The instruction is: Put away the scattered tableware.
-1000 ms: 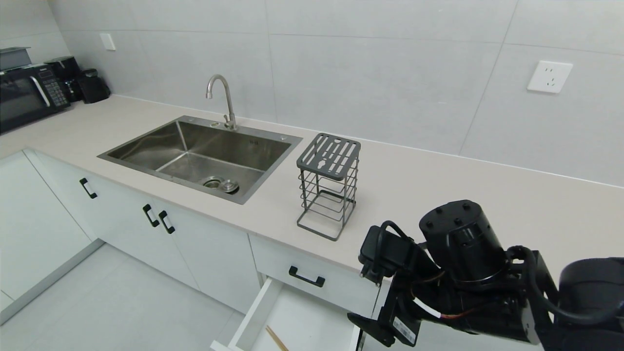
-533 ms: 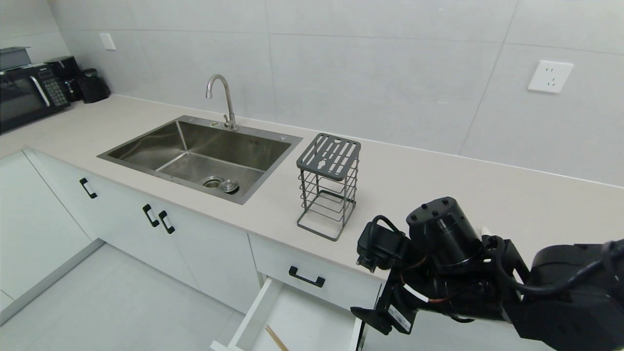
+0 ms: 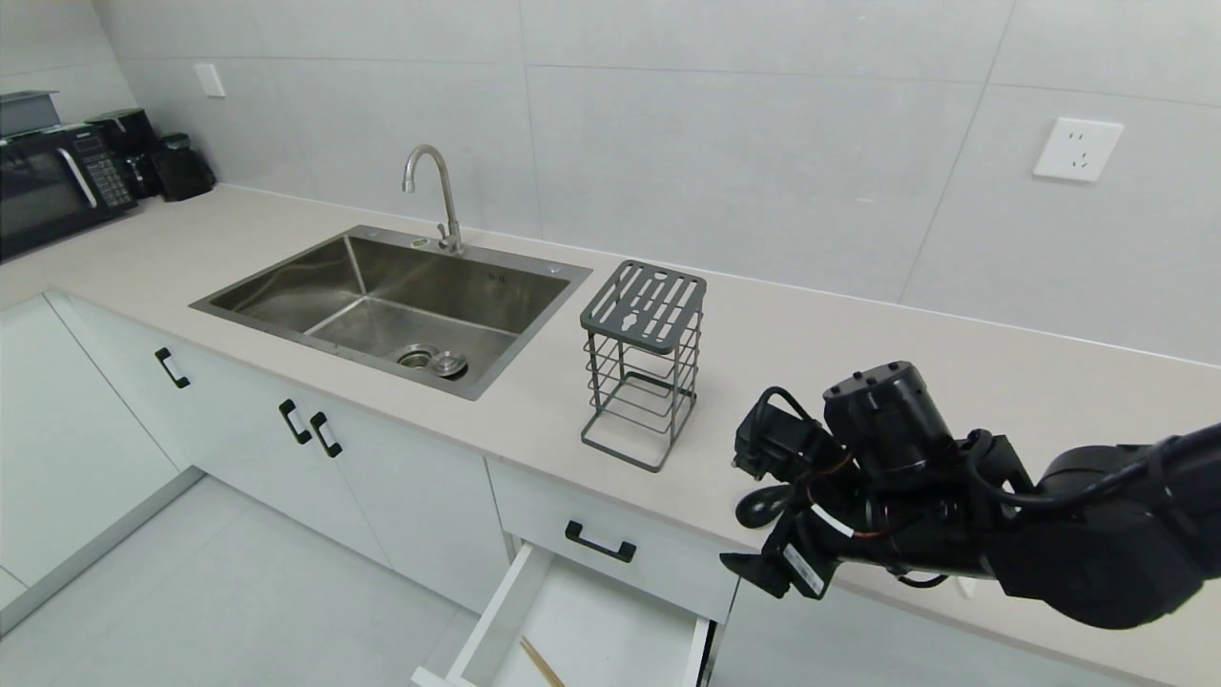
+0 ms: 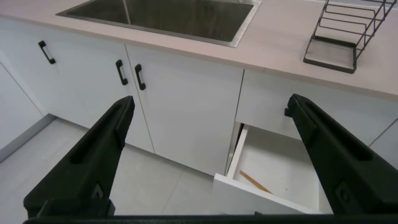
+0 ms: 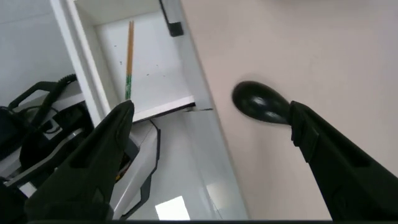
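Both claws gape wide, holding nothing. The spoon (image 5: 258,102) lies on the counter (image 5: 311,50) just ahead of the right claw (image 5: 208,118); chopstick (image 5: 129,59) sits in the drawer (image 5: 155,74) below it, well ahead of the left claw (image 4: 210,106).

Matte black right arm (image 3: 1097,539) bears a screw-topped cylinder (image 3: 882,405), looped cables (image 3: 784,394), a white label (image 3: 806,570)

Looking like a home kitchen: stainless sink (image 3: 441,282) with gooseneck faucet (image 3: 445,200) sitting in a beige bench (image 3: 811,353), microwave (image 3: 52,186) standing in the far corner, white cabinets (image 3: 401,496) with black handles running below, one drawer (image 3: 591,620) hanging open, grey tiles (image 3: 725,143) covering the wall
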Controlling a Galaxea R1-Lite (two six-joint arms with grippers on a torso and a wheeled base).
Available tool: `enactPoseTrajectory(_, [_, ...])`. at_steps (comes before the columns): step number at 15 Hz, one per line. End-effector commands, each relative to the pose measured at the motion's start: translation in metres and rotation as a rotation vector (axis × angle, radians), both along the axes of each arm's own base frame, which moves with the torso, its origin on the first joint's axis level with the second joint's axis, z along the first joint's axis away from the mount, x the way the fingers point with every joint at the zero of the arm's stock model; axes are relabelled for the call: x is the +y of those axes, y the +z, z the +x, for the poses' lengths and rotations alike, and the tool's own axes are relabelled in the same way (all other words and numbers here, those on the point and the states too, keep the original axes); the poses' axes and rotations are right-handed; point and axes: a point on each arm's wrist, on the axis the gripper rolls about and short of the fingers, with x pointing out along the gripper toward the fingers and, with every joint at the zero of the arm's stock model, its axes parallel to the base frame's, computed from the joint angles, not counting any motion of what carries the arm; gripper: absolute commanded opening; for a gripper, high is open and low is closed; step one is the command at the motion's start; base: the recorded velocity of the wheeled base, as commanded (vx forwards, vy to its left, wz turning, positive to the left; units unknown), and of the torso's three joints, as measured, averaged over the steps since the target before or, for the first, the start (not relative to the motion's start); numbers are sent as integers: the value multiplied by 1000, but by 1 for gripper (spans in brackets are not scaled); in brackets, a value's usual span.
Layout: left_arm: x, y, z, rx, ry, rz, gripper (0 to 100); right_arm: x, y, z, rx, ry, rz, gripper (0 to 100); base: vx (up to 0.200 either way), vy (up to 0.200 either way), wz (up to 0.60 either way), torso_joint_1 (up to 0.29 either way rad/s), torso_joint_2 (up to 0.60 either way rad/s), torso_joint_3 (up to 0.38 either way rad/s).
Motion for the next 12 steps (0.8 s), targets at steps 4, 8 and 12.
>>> enactPoseTrajectory(4, [0, 0, 0, 1, 1, 0, 100, -29, 0, 21, -21, -107, 6, 100, 0, 0, 0, 0, 0, 0])
enactPoseTrajectory(8, [0, 0, 0, 1, 1, 0, 100, -49, -20, 42, 21, -178, -38, 100, 0, 0, 0, 0, 0, 0])
enactPoseTrajectory(12, [0, 0, 0, 1, -1, 0, 100, -56, -35, 54, 35, -167, -90, 100, 0, 0, 0, 0, 0, 0])
